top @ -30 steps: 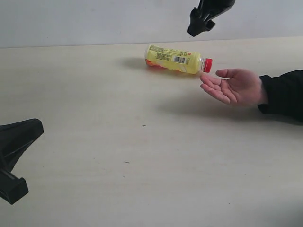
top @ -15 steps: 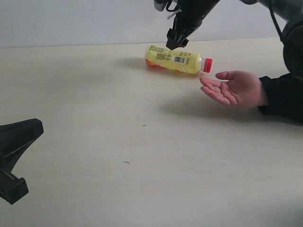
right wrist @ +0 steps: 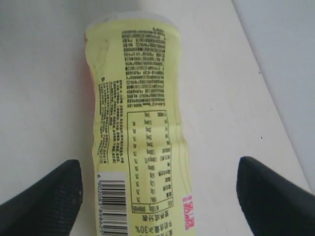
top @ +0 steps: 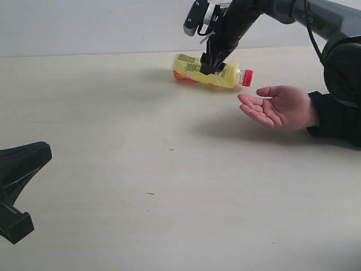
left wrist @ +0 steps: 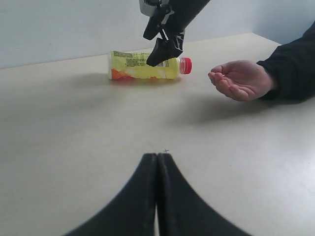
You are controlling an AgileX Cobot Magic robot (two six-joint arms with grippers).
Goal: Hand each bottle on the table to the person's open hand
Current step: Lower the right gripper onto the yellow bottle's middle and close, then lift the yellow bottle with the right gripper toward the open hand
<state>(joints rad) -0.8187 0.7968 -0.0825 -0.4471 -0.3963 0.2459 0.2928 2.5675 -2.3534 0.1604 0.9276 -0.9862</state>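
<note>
The right gripper (top: 208, 66) was held with its jaws spread wide, one to each side of the yellow bottle (top: 227, 75) — astride it, not yet closed on it. The bottle lay on its side toward the far edge of the table (top: 169, 186), its red cap (top: 246, 77) turned to the person's open hand (top: 282, 107), held palm up just beside it. The grasp was judged to be the step in hand; next, a closing of the jaws on the body would be called for, then a short carry to the palm. The gap either side of the label was shown by the right wrist view alone — the hand only by the other two. The left gripper (left wrist: 157, 164) was seen pressed shut, well apart, empty.
</note>
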